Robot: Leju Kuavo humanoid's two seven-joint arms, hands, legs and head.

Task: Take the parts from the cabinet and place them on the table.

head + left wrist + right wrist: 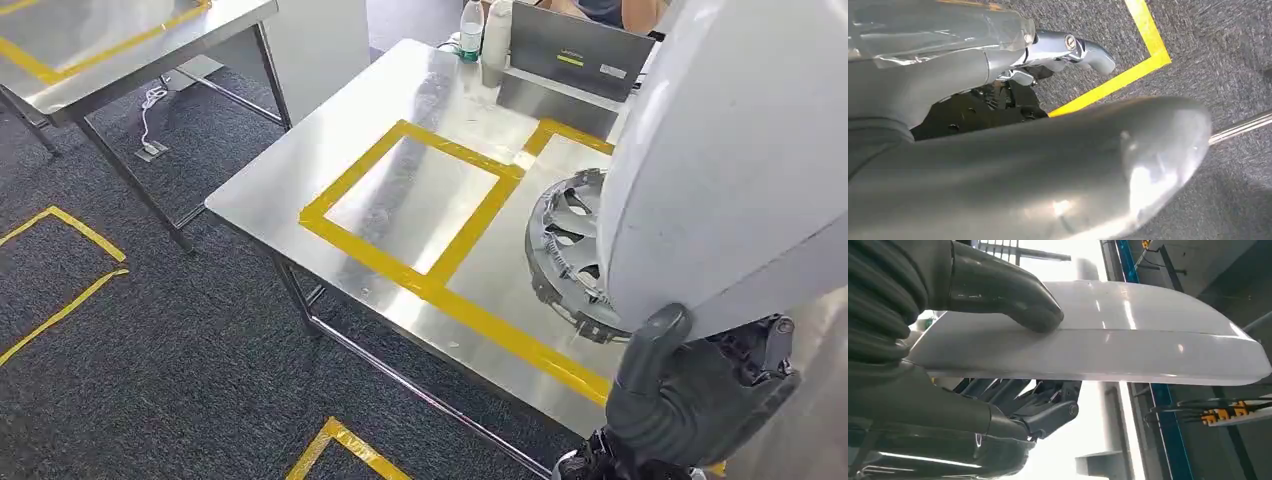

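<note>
A large white curved panel [730, 150] fills the right side of the head view, raised over the steel table [290, 170]. My right hand [690, 390] grips its lower edge; in the right wrist view the thumb [1008, 290] presses on the panel [1128, 335], with the dark fingers underneath. A silver wheel cover [565, 250] lies on the table inside the right yellow-taped box, partly hidden behind the panel. My left hand [1058, 165] hangs over the carpet with thumb and fingers [1083, 47] apart, holding nothing.
The left yellow-taped box [410, 195] on the table is bare. Bottles [472, 30] and a grey laptop [575, 50] stand at the far end, with a person behind. A second steel table [110, 50] stands at the upper left. Yellow tape marks the carpet [60, 270].
</note>
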